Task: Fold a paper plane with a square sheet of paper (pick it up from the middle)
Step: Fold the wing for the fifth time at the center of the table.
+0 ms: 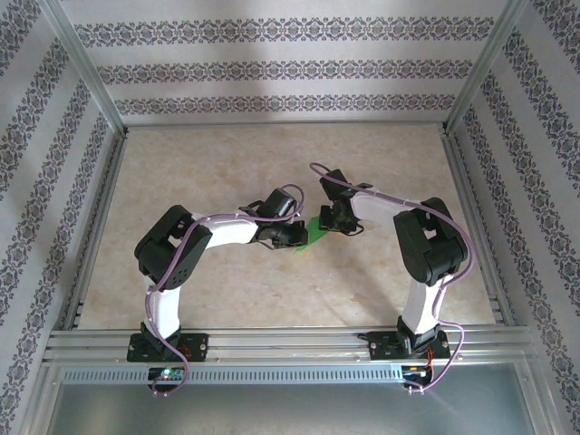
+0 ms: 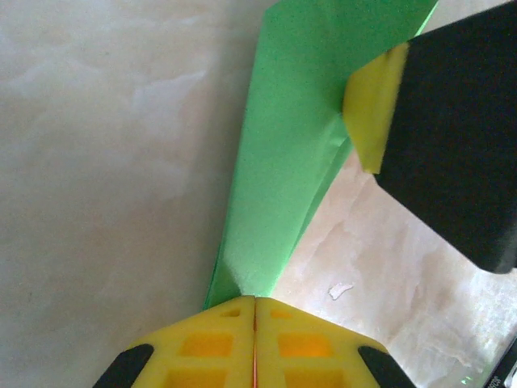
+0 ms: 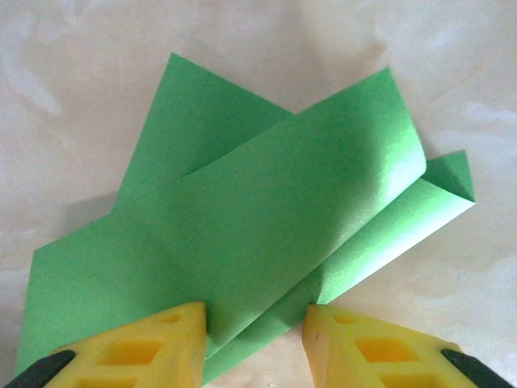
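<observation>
1. Top external entry: I am logging the green sheet [image 1: 314,235], already folded into layers. It is lying on the surface [image 1: 272,163] near its middle, between my two arms.
2. Left tool [image 2: 254,301]: its jaws are pressing together and pinching the sheet's narrow end.
3. Right tool [image 3: 254,327]: its jaws are standing apart, straddling a raised, curled flap. In the left wrist view one yellow pad [image 2: 370,105] is touching the sheet's edge.
4. Step in hand, as I am judging it: a mid-sequence wing fold. The left side is anchoring the sheet while the right side is lining up on the loose flap.
5. Next move, as I am reading it: it is calling for a firm pinch on that flap. The flap then needs carrying over and flattening along the crease, without dragging the sheet out of the anchoring pinch.
6. Orientation: in the left wrist view the sheet is tapering to a point at the left tool and widening toward the right tool. I am placing its long axis along the line between the two.
</observation>
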You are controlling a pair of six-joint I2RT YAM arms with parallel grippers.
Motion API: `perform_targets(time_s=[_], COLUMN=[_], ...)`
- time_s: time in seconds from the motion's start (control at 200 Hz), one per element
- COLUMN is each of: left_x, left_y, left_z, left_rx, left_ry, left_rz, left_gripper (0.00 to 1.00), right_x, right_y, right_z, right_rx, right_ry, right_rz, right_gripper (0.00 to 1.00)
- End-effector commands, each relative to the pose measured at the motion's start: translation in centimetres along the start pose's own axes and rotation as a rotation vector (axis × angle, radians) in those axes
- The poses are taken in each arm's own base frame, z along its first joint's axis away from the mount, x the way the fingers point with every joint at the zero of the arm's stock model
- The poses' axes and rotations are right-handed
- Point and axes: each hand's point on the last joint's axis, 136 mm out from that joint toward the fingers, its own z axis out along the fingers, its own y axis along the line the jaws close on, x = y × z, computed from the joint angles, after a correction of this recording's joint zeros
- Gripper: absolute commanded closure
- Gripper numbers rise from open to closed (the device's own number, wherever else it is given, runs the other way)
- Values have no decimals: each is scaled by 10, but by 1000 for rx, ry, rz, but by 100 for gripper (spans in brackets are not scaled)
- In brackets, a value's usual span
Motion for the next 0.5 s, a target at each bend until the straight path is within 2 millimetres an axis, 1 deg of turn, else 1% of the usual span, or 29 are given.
perform_targets(time_s=[0.0,0.175,0.495], left_x=[-1,5,23], left_y=[8,15,36], left_z=[2,4,7], left_rx=[-28,-43,-102], left_ry=[11,29,77], left_rz=[-22,-28,-47], left_gripper=[92,92,93], right_x=[24,27,33], right_y=[-15,-18,-27], right_z=[27,29,32], right_rx=[44,51,73], right_ry=[100,107,123], right_rz=[2,2,12], right_gripper=[62,64,70])
